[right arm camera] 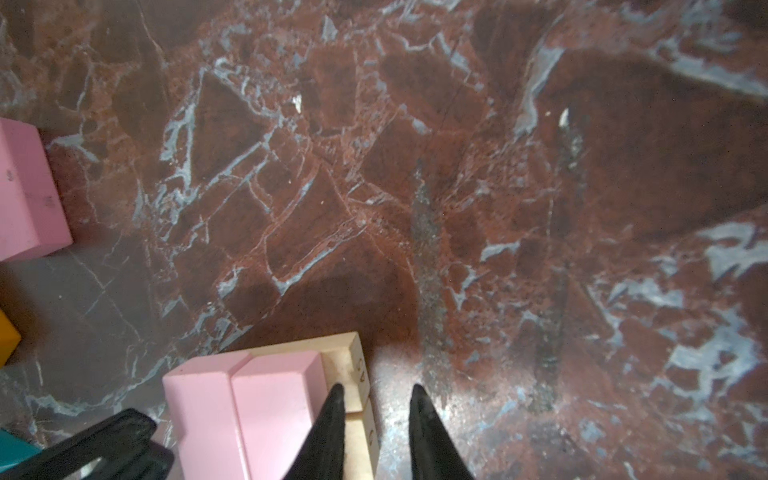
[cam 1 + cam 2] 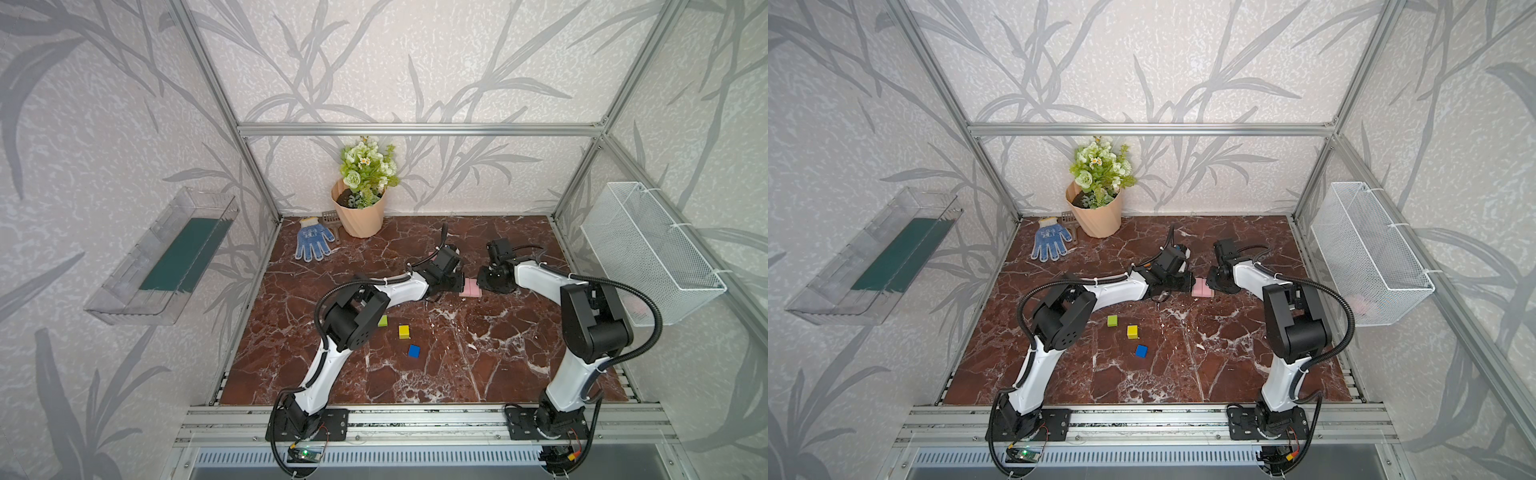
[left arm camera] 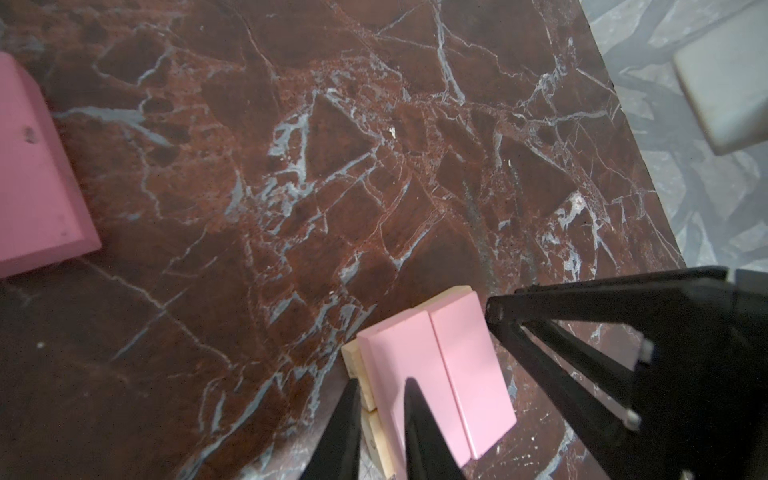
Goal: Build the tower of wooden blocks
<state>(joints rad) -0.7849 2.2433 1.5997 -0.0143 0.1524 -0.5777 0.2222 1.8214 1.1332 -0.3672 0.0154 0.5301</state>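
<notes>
Tower, both top views: only a base so far, with two pink bars point(image 2: 471, 288) point(image 2: 1203, 287) side by side mid-tabletop point(image 2: 478, 365). The left gripper point(image 2: 456, 286) and right gripper point(image 2: 483, 285) sit just beside it, one on each side.
Loose cubes: lime cube point(image 2: 382, 320), yellow cube point(image 2: 404, 331) and blue cube point(image 2: 414, 351) lie well apart from the base, nearer the left arm.
Left wrist view: left gripper point(image 3: 382, 384) fingers are part shut and still pinch a pink bar, with the tips at the base's edge. Plain-wood bars point(image 3: 353, 361) lie under the pink, ends toward these fingers.
Right wrist view: right gripper point(image 1: 377, 388) fingers are almost together and empty, at the plain-wood bars' point(image 1: 360, 365) opposite ends.
Axis: the pink bars cross the line between the arms; the wood runs along it.
Next reach, likely: the left arm, being nearer the cubes.
</notes>
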